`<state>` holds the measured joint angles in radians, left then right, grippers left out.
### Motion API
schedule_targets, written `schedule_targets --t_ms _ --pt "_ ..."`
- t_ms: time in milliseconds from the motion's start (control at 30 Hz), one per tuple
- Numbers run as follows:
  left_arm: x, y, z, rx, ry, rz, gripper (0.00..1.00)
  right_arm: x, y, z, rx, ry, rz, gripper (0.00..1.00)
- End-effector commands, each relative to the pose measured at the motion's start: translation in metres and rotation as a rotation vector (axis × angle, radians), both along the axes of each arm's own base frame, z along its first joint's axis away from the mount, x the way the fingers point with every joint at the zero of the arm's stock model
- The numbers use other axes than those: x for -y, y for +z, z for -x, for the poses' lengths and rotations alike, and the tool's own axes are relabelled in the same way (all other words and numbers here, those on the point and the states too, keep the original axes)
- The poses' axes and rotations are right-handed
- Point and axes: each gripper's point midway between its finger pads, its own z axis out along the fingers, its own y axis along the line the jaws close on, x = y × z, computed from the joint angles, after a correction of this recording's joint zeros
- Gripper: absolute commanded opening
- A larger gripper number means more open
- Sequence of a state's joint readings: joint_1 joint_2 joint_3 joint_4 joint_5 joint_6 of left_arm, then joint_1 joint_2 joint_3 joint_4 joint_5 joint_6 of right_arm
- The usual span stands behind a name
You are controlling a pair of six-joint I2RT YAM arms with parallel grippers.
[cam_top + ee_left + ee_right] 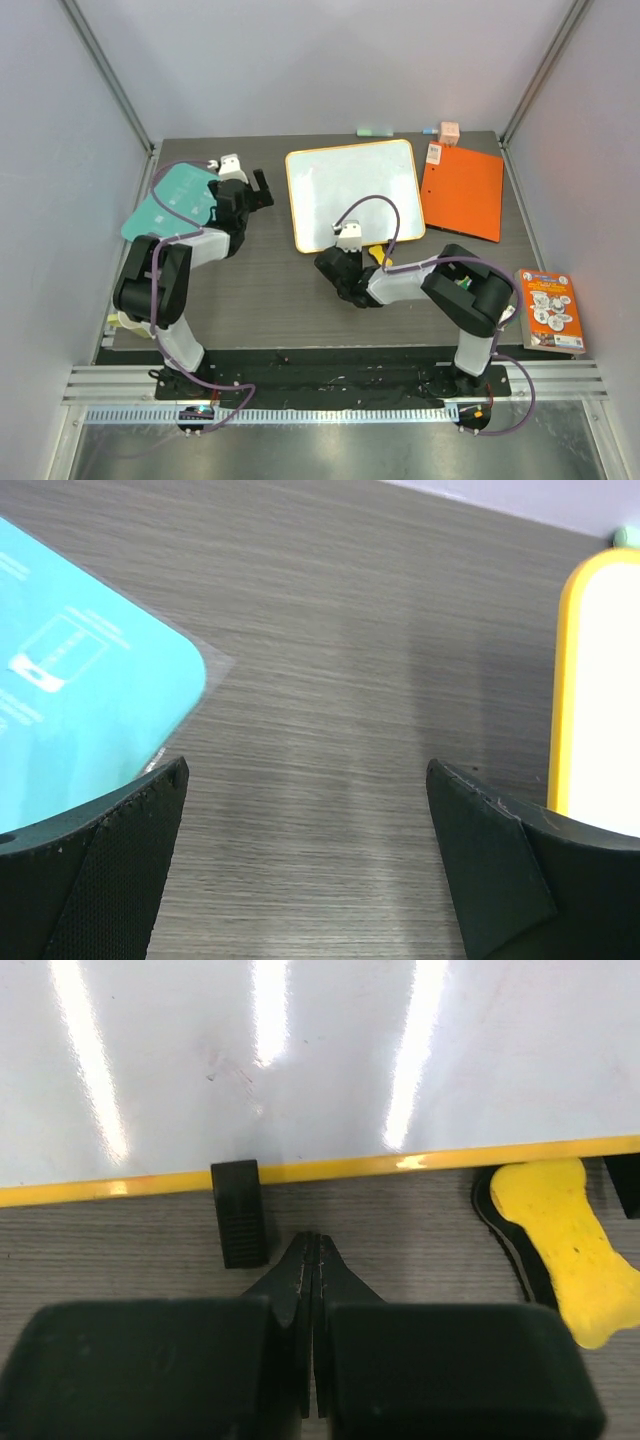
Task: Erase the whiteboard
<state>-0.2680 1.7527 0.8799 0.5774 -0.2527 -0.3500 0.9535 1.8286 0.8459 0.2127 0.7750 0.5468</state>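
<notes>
The whiteboard [350,195] lies flat at the back middle of the table, white with a yellow rim. It shows only faint grey smudges in the right wrist view [330,1050]. My right gripper [346,252] [313,1245] is shut and empty, just short of the board's near edge. A yellow bone-shaped eraser [378,256] [568,1250] with a black underside lies on the table to its right, against the rim. My left gripper [262,190] [305,810] is open and empty over bare table, left of the board's edge [605,680].
A teal sheet [172,200] [80,680] lies under the left arm. An orange folder [462,195] lies right of the board. A book [548,310] is at the right edge. A small pink box [449,131] and a green item [375,130] are at the back. A black clip [238,1212] sits on the near rim.
</notes>
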Motion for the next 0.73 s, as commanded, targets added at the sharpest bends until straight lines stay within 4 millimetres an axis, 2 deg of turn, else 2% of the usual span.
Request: schedule_targets --t_ms 0,67,100,133,167,200,233,300,367,400,433,467,500,533,567,600,633,700 --pt "-0.009 0.060 0.003 0.119 0.043 0.007 1.00 0.013 0.034 0.002 0.048 -0.048 -0.039 0.01" --pt "-0.001 0.058 0.007 0.086 -0.006 -0.002 1.00 0.019 0.051 0.008 0.056 -0.032 -0.034 0.06" --pt "0.008 0.068 0.007 0.089 -0.041 0.003 1.00 0.020 0.056 0.010 0.055 -0.017 -0.044 0.24" --pt "0.012 0.069 0.009 0.075 -0.055 0.000 1.00 0.025 0.056 0.014 0.053 -0.010 -0.040 0.33" --pt "0.015 0.062 0.015 0.031 -0.074 -0.016 1.00 0.026 0.073 0.015 0.081 -0.004 -0.071 0.43" --pt "0.019 0.060 0.020 0.016 -0.094 -0.027 1.00 0.027 0.078 0.017 0.085 0.006 -0.077 0.60" --pt "0.024 0.068 0.029 0.024 -0.112 -0.058 1.00 0.033 0.081 0.020 0.085 0.002 -0.067 0.66" --pt "0.021 0.063 0.046 -0.014 -0.101 -0.089 1.00 0.043 0.098 0.020 0.111 -0.022 -0.077 0.77" --pt "0.018 0.069 0.069 -0.012 -0.113 -0.079 1.00 0.058 0.101 0.019 0.111 -0.049 -0.061 0.92" --pt "0.015 0.066 0.080 -0.028 -0.118 -0.077 1.00 0.076 0.104 0.011 0.118 -0.093 -0.063 0.98" --pt "0.013 0.062 0.091 -0.045 -0.122 -0.079 1.00 0.083 0.095 0.009 0.082 -0.086 -0.072 1.00" --pt "0.013 0.078 0.101 -0.008 -0.136 -0.056 1.00 0.093 0.092 0.004 0.063 -0.097 -0.081 1.00" --pt "0.012 0.081 0.107 -0.007 -0.146 -0.054 1.00 0.105 0.090 -0.002 0.045 -0.105 -0.092 1.00" --pt "0.010 0.079 0.117 -0.032 -0.156 -0.063 1.00 0.126 0.086 -0.012 0.032 -0.145 -0.107 1.00" --pt "0.011 0.092 0.124 -0.006 -0.184 -0.065 1.00 0.137 0.087 -0.016 0.032 -0.163 -0.110 1.00" --pt "0.010 0.094 0.128 -0.014 -0.188 -0.073 1.00 0.146 0.094 -0.021 0.049 -0.173 -0.103 1.00" --pt "0.007 0.089 0.135 -0.053 -0.190 -0.091 1.00 0.165 0.099 -0.027 0.062 -0.222 -0.104 1.00" --pt "0.007 0.094 0.140 -0.062 -0.218 -0.114 1.00 0.182 0.109 -0.032 0.084 -0.261 -0.112 1.00"
